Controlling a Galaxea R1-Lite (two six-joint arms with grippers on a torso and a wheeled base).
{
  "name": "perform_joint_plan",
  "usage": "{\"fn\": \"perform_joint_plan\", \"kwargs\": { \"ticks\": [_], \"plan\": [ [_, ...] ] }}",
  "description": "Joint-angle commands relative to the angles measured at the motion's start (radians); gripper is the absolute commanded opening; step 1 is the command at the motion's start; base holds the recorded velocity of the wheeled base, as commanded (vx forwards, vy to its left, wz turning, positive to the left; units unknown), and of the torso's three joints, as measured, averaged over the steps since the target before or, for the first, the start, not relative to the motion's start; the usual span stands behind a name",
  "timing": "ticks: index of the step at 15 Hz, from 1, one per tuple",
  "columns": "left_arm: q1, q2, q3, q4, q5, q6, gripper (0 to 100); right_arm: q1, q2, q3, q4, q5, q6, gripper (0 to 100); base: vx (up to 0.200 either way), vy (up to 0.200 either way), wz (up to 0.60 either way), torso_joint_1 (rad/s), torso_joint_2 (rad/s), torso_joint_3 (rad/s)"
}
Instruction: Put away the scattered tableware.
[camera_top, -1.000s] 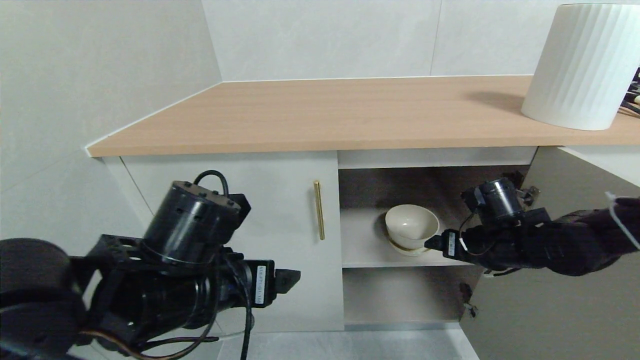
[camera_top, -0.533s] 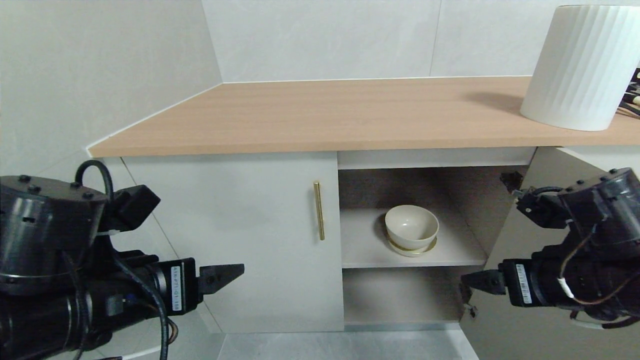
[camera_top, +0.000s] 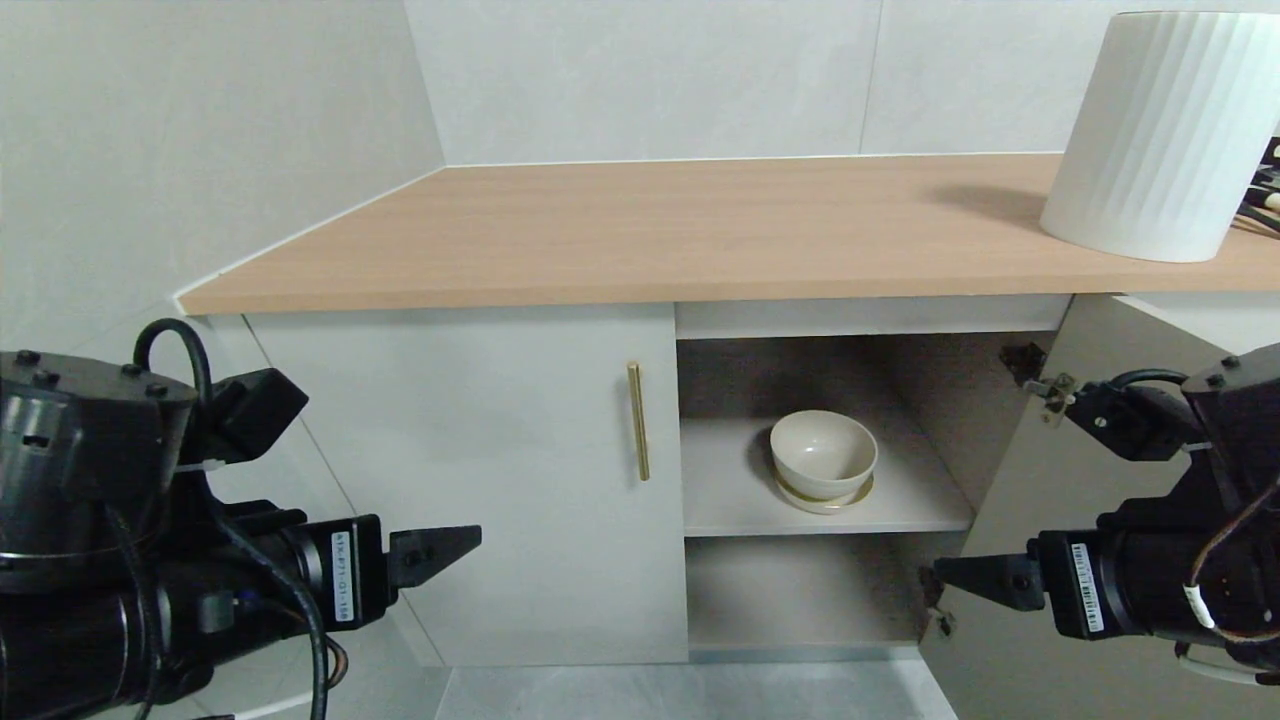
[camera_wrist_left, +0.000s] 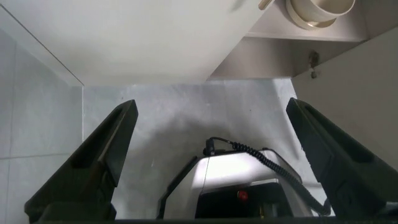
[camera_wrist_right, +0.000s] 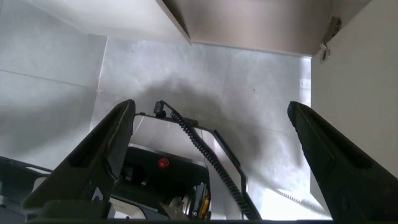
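A cream bowl (camera_top: 823, 455) sits on a small plate (camera_top: 826, 497) on the middle shelf (camera_top: 730, 490) of the open cabinet. The bowl (camera_wrist_left: 317, 9) also shows far off in the left wrist view. My right gripper (camera_top: 965, 578) hangs open in front of the cabinet's lower compartment, well clear of the bowl. In its wrist view the right gripper (camera_wrist_right: 211, 107) holds nothing and looks down at the floor. My left gripper (camera_top: 445, 548) is low in front of the shut left door. It is open and holds nothing, as the left wrist view (camera_wrist_left: 210, 107) shows.
The left cabinet door with its gold handle (camera_top: 637, 420) is shut. The right door (camera_top: 1040, 600) stands swung open beside my right arm. A wooden countertop (camera_top: 650, 230) carries a white ribbed cylinder (camera_top: 1160, 130) at the right. Grey tiled floor (camera_wrist_right: 249, 81) lies below.
My right gripper has pulled back out of the cabinet, down and right. My left arm drew back to the left.
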Motion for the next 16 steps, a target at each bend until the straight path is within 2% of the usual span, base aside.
{"fn": "perform_joint_plan", "kwargs": {
  "ticks": [1, 16],
  "plan": [
    [0.0, 0.01, 0.0, 0.0, 0.0, 0.0, 100, 0.001, -0.001, -0.001, 0.0, -0.001, 0.0, 100, 0.0, 0.0, 0.0, 0.0, 0.0, 0.0],
    [-0.008, 0.019, 0.005, 0.0, 0.0, 0.001, 100, 0.002, 0.002, 0.016, 0.004, 0.001, -0.023, 100, -0.2, 0.0, 0.0, 0.003, 0.0, 0.003]
  ]
}}
